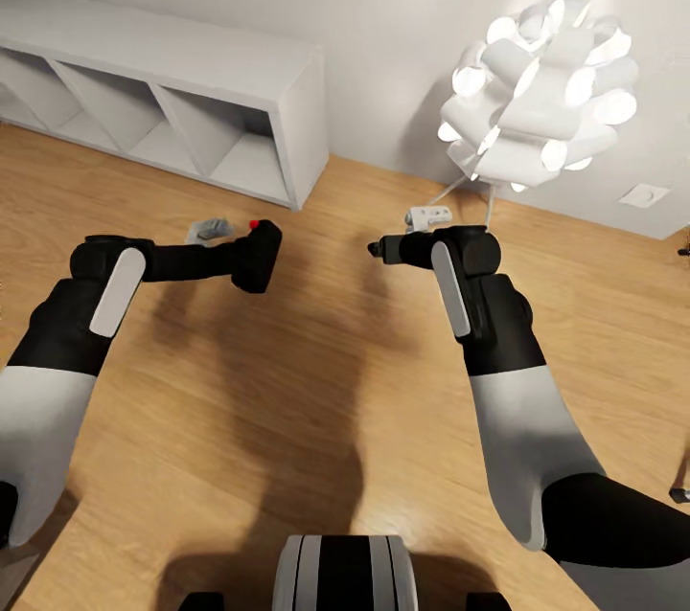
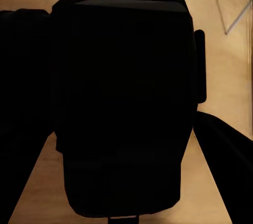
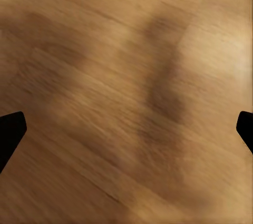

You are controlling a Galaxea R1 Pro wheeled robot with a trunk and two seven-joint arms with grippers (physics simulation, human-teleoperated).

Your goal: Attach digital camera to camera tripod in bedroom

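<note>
Two arms reach over the wood floor point(image 1: 287, 419). Your left gripper point(image 1: 251, 257) is clamped on the black camera point(image 2: 124, 103), held above the boards; your right gripper point(image 1: 376, 249) hangs with fingers apart. A jolt while driving could shake the camera loose.

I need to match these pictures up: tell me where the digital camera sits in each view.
Head view: the digital camera sits left of centre, held at the left gripper, red button on top.
Left wrist view: the black body fills the middle.
Right wrist view: not in it.
Shared landmark: the wood plank floor.
</note>
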